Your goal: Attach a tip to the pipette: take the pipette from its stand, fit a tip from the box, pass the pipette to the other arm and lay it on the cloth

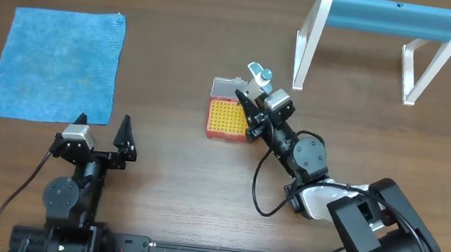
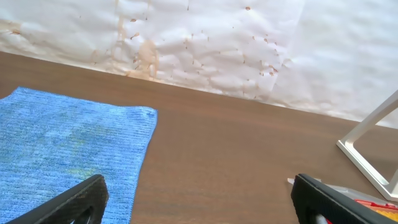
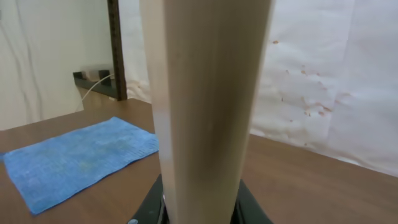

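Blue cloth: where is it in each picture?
Top view: the cloth lies at upper left, past the left gripper.
Left wrist view: cloth just past that gripper's finger.
Right wrist view: cloth behind the held pipette.
Shared landmark: the brown table beneath it.

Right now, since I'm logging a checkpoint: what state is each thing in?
Stand: empty.
Pipette: upright, held off the table.
Right pincer: shut on the pipette.
Left pincer: open, empty.
Tip box: lid open.
Cloth: spread flat, nothing on it.
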You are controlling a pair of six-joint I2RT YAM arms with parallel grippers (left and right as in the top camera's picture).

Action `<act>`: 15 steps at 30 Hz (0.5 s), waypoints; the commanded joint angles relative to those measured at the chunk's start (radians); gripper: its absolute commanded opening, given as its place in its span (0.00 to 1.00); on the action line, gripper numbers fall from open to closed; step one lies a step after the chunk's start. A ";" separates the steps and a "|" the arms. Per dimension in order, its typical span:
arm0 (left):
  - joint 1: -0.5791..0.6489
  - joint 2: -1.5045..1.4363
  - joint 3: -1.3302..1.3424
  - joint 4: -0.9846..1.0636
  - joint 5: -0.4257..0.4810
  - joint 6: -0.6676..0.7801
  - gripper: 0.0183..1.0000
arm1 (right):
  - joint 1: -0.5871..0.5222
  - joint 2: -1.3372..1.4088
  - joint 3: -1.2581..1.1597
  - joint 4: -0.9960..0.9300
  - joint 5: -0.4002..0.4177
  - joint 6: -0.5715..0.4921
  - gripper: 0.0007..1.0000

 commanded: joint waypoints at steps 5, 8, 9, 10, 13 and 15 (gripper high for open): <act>-0.003 -0.006 -0.002 -0.006 0.004 0.016 0.95 | 0.019 0.066 0.011 0.008 -0.043 0.018 0.08; -0.003 -0.006 -0.002 -0.006 0.004 0.016 0.95 | 0.019 0.067 0.011 0.007 -0.043 0.018 0.08; -0.003 -0.006 -0.002 -0.006 0.004 0.016 0.95 | 0.019 0.067 0.011 0.003 -0.043 0.018 0.08; -0.003 -0.006 -0.002 -0.006 0.004 0.016 0.96 | 0.019 0.067 0.011 -0.001 -0.043 0.018 0.08; -0.003 -0.006 -0.002 -0.006 0.004 0.016 0.95 | 0.020 0.067 0.011 -0.014 -0.044 0.018 0.07; -0.003 -0.006 -0.002 -0.006 0.004 0.016 0.95 | 0.020 0.067 0.011 -0.014 -0.044 0.018 0.08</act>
